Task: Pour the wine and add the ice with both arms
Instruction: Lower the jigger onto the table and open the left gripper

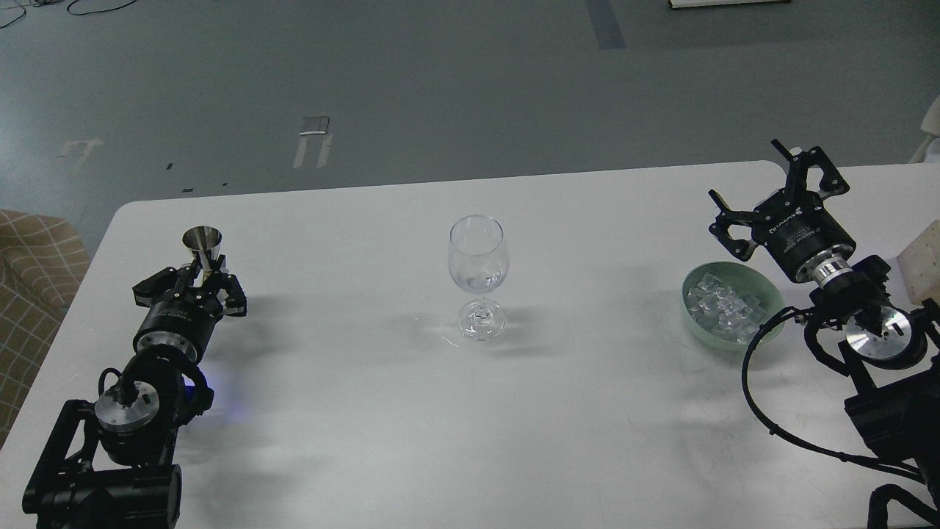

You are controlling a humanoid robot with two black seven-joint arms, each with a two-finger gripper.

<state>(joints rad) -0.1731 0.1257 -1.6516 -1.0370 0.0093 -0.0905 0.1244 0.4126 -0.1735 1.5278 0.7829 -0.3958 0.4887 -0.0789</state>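
Because the wine glass [477, 275] is tall and stands on a thin stem in the middle of the white table [587, 411], it could tip over with one small bump. It stands upright, and there looks to be a little clear wine [481, 281] low in its bowl, though it is hard to be sure through the shiny glass.

The left gripper [198, 283] is on the left side of the table, its two fingers closed around the narrow waist of a small metal measuring cup [203, 248]. The cup stands upright with its open mouth up. I cannot see if anything is inside it. If the arm swings over too fast, or tips the cup before it is above the glass, the drink would splash on the table.

The right gripper [771, 192] hangs above the table's far right side, just behind the green bowl [698, 283]. Its fingers are spread wide and hold nothing. The ice [723, 308] is a heap of small clear cubes in that bowl, well apart from the glass.

The cubes are slick and small, so I think one could slip out of the fingers on the way over. If a cube drops from too high, it could splash or crack the glass. The black cable [756, 400] loops near the bowl and might catch on its rim.
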